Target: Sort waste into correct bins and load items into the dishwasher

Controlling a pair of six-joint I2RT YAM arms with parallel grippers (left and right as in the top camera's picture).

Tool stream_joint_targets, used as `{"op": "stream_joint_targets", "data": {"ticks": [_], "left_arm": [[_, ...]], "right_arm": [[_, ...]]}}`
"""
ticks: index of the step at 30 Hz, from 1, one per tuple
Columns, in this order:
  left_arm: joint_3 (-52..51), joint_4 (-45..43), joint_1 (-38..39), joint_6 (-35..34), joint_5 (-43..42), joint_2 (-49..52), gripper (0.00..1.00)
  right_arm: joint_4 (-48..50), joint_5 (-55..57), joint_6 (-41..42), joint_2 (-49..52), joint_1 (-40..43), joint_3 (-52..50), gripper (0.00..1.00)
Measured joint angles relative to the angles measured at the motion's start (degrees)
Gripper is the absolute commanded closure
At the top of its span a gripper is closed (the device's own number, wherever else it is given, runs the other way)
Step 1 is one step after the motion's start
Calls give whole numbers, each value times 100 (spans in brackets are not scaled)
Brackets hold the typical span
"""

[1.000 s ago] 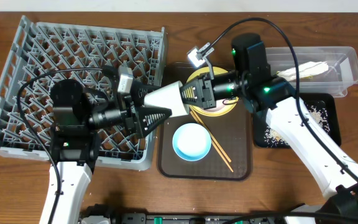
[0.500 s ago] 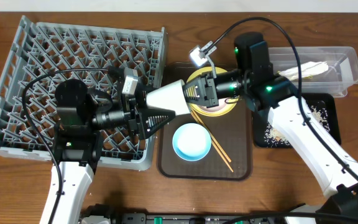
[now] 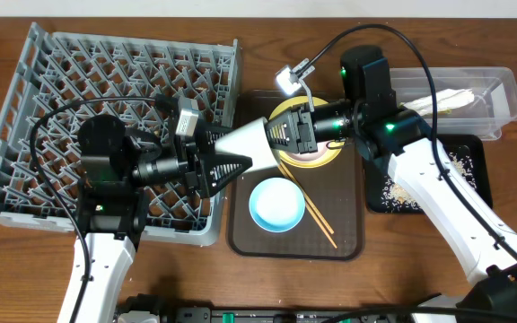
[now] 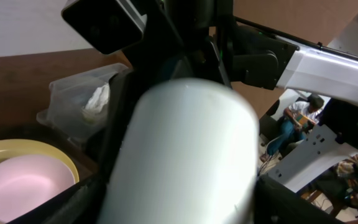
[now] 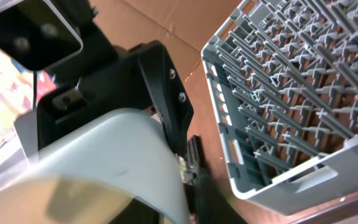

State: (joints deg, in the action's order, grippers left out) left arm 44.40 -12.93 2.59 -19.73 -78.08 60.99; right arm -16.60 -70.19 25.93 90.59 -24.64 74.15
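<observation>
**Counted around the brown tray**

Counted one brown serving tray (image 3: 240,235). On it: one yellow plate (image 3: 330,158), one blue bowl (image 3: 276,204), two chopsticks (image 3: 317,218). Above it, mid-air: one white cup (image 3: 242,142). Left: one grey dish rack (image 3: 34,81). Right: one clear tub (image 3: 501,99), one black tray (image 3: 474,179).

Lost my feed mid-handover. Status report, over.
Left gripper and right gripper both at the white cup, between rack and brown tray. Exact grip unclear. Blue bowl, plate, chopsticks below.
</observation>
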Motion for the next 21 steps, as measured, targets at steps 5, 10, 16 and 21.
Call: {"op": "stream_joint_targets", "data": {"ticks": [5, 10, 16, 21], "left_arm": [[0, -11, 0, -2, 2, 0, 35], [0, -15, 0, 2, 4, 0, 36], [0, -13, 0, 2, 2, 0, 35], [0, 26, 0, 15, 4, 0, 29]], "right_arm": [[-2, -9, 17, 2, 0, 0, 76], [-2, -15, 44, 2, 0, 0, 78], [-2, -15, 44, 2, 0, 0, 76], [-133, 22, 11, 2, 0, 0, 75]]}}
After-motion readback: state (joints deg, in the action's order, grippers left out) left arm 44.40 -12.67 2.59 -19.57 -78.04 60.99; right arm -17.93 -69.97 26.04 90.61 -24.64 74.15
